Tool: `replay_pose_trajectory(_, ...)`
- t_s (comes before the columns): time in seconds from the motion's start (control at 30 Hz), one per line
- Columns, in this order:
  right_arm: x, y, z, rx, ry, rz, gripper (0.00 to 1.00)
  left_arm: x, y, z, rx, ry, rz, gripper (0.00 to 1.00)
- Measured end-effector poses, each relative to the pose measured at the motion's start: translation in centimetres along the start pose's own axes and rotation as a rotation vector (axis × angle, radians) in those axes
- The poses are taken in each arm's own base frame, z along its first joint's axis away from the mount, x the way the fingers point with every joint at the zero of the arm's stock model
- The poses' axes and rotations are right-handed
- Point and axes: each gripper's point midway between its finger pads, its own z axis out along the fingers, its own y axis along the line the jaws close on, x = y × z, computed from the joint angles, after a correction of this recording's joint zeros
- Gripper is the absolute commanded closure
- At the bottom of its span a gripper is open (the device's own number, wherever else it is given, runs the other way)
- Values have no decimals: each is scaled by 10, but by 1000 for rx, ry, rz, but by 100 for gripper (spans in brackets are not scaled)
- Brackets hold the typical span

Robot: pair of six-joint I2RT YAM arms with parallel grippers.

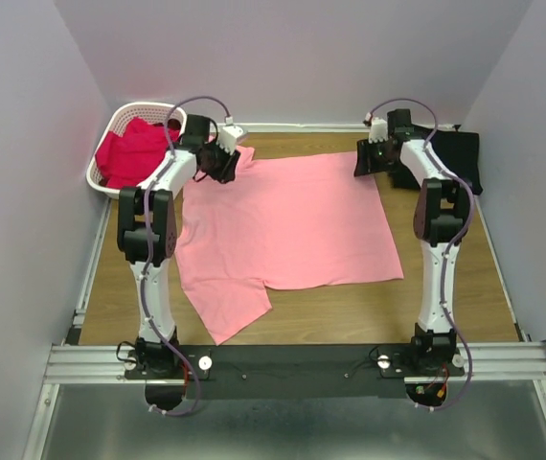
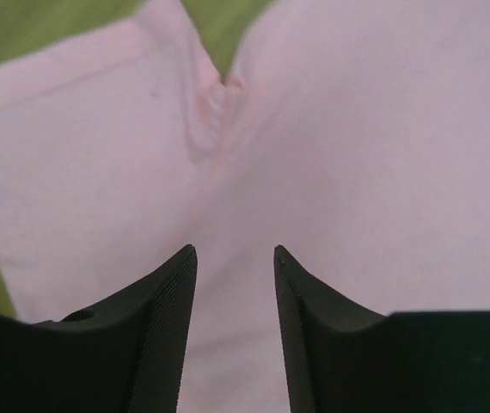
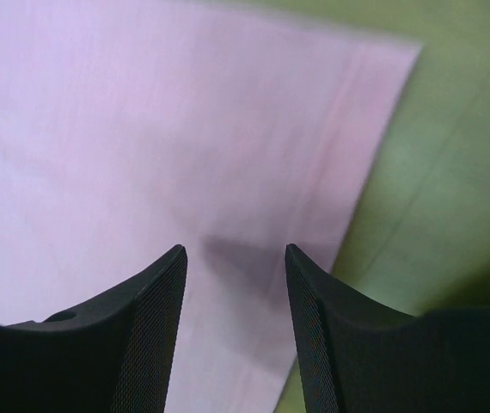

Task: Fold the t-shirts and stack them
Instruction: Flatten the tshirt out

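The left arm [image 1: 153, 278] and right arm [image 1: 443, 278] had white links between black joint housings. A thin purple cable [image 1: 199, 99] looped along each. Their black bases sat on a black bar [image 1: 292, 362] across a silver rail [image 1: 86, 364] at the counter's near edge. The left fingers [image 2: 155, 327] were black, tapered and finely ribbed inside; the right fingers [image 3: 146, 335] were black and cross-hatched.

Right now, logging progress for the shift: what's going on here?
A salmon-pink t-shirt lies spread on the table. The left gripper is open above its far-left sleeve, the right gripper open above its far-right corner; neither holds cloth. Red shirts sit in the white basket; a black shirt lies far right.
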Motion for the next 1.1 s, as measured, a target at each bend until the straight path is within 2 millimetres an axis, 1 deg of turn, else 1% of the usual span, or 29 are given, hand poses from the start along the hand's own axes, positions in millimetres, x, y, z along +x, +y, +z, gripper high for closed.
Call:
replay_pose_trajectory(0.03, 17, 7, -4, -14, 42, -12, 43, 12, -9, -4, 31, 23, 21, 55)
replay_pose_trajectory(0.07, 25, 11, -8, -22, 63, -17, 43, 31, -24, -11, 75, 68, 35, 55)
replay_pose_trajectory(0.1, 39, 21, -21, -39, 98, -40, 43, 38, -30, -17, 98, 87, 56, 55)
replay_pose_trajectory(0.13, 47, 28, -33, -51, 120, -59, 43, 51, -44, -32, 133, 104, 113, 55)
replay_pose_trajectory(0.17, 53, 35, -48, -61, 137, -84, 42, 61, -54, -45, 163, 125, 163, 55)
replay_pose_trajectory(0.2, 60, 43, -66, -78, 154, -110, 42, 75, -72, -67, 198, 147, 228, 55)
replay_pose_trajectory(0.23, 60, 51, -86, -91, 153, -150, 42, 84, -85, -85, 220, 160, 283, 55)
replay_pose_trajectory(0.3, 65, 67, -124, -111, 154, -229, 43, 92, -112, -116, 245, 157, 398, 57)
replay_pose_trajectory(0.33, 71, 74, -142, -118, 160, -266, 46, 94, -131, -130, 264, 145, 480, 58)
replay_pose_trajectory(0.37, 80, 80, -157, -128, 177, -299, 47, 99, -146, -138, 284, 141, 530, 58)
replay_pose_trajectory(0.4, 87, 84, -165, -136, 191, -312, 48, 104, -169, -146, 322, 141, 605, 58)
replay_pose_trajectory(0.43, 100, 87, -169, -149, 219, -328, 48, 110, -183, -148, 342, 141, 649, 59)
replay_pose_trajectory(0.47, 113, 89, -170, -159, 252, -330, 49, 121, -204, -148, 382, 150, 703, 60)
replay_pose_trajectory(0.5, 128, 90, -169, -174, 292, -326, 50, 136, -220, -147, 422, 176, 741, 60)
replay_pose_trajectory(0.53, 147, 89, -166, -187, 346, -316, 50, 149, -232, -145, 457, 205, 768, 60)
replay_pose_trajectory(0.57, 165, 89, -161, -199, 399, -304, 50, 162, -239, -142, 478, 234, 782, 61)
replay_pose_trajectory(0.6, 178, 89, -158, -208, 437, -294, 50, 168, -240, -141, 481, 256, 787, 61)
replay_pose_trajectory(0.63, 192, 88, -156, -216, 478, -283, 51, 181, -247, -138, 505, 292, 796, 62)
replay_pose_trajectory(0.7, 212, 87, -155, -219, 534, -270, 51, 189, -252, -133, 509, 324, 812, 62)
replay_pose_trajectory(0.77, 222, 85, -155, -215, 562, -272, 51, 190, -258, -126, 500, 329, 845, 64)
replay_pose_trajectory(0.83, 231, 83, -154, -203, 584, -275, 53, 192, -268, -122, 506, 326, 889, 65)
replay_pose_trajectory(0.93, 247, 79, -155, -189, 624, -276, 53, 204, -284, -120, 532, 345, 945, 66)
replay_pose_trajectory(0.97, 248, 79, -156, -185, 623, -279, 53, 211, -289, -120, 545, 359, 961, 66)
replay_pose_trajectory(1.1, 253, 76, -160, -155, 627, -300, 54, 211, -304, -119, 555, 353, 1020, 67)
